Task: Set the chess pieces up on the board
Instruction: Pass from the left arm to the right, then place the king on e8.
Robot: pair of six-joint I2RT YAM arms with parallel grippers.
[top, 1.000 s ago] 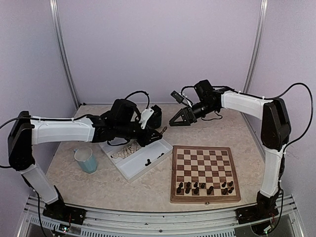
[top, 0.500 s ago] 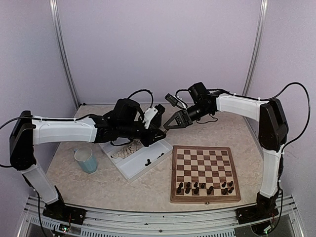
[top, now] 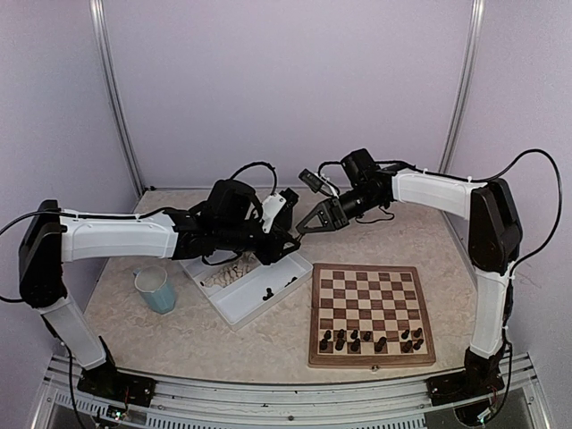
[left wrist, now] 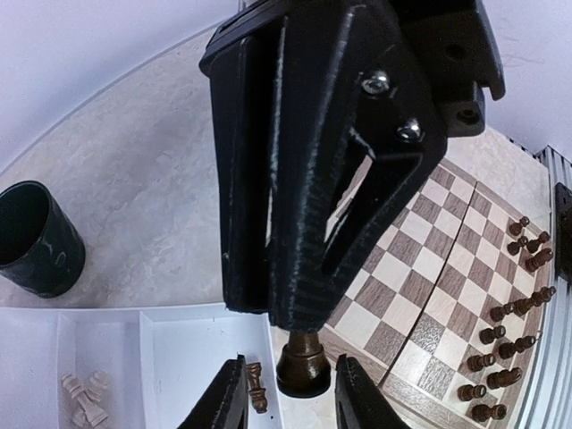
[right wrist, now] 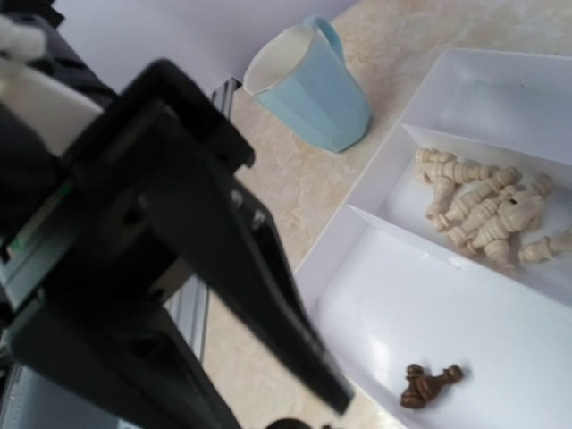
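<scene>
Above the gap between the tray and the board, my two grippers meet tip to tip. A dark brown chess piece [left wrist: 304, 362] hangs upright with my right gripper [top: 302, 230] shut on its top. My left gripper [left wrist: 286, 393] is open, its fingers standing on either side of the piece's base with a gap on each side. The board [top: 371, 286] lies at the front right, with a row of dark pieces [top: 371, 340] along its near edge. In the white tray [top: 234, 304], pale pieces [right wrist: 483, 210] fill one compartment. A few dark ones [right wrist: 429, 384] lie in the other.
A light blue cup [top: 156, 289] stands left of the tray. A dark cup [left wrist: 36, 237] stands on the table behind the tray. Purple walls close in the back and sides.
The right gripper came in from the right and shut on the top of the dark piece. The left gripper's fingers have since spread off the piece's base.
</scene>
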